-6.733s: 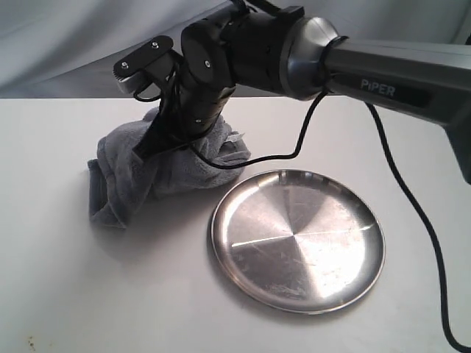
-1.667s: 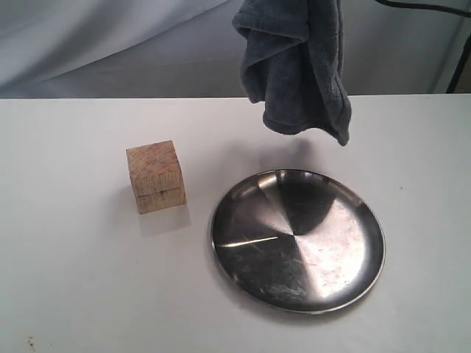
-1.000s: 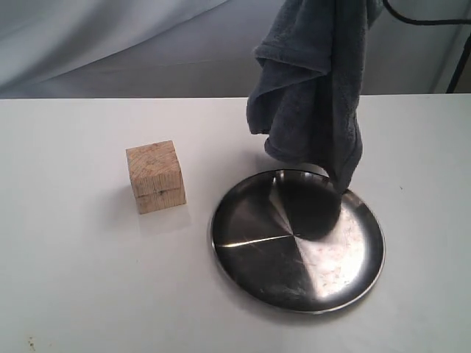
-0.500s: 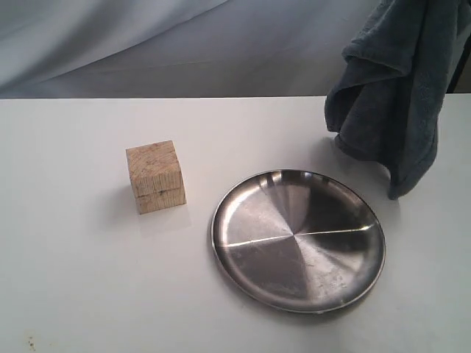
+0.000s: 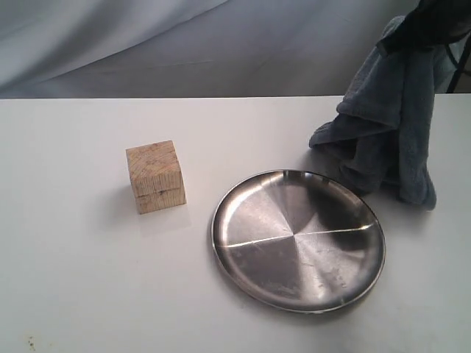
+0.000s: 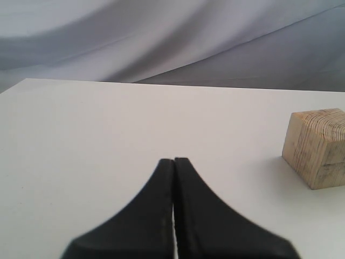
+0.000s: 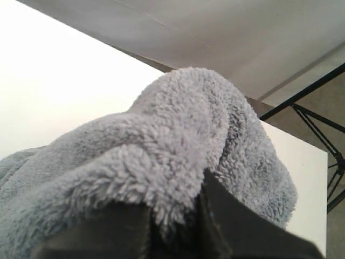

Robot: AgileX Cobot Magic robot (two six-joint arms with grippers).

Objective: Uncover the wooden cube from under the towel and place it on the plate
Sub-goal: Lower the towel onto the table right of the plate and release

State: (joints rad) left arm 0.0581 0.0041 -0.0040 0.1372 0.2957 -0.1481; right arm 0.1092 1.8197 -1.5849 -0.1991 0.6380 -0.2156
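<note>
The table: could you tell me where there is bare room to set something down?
Bare table lies left of the cube and along the near edge before cube and plate. It is crowded at the right rear, where the towel slumps beside the plate's rim.

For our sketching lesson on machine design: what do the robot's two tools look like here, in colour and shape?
The left tool has two matt black fingers, broad at the base and tapering to narrow tips. The right tool looks equally dark and smooth, but the towel hides most of it. A black cable hangs from the right tool; no lettering or markings show on either.
</note>
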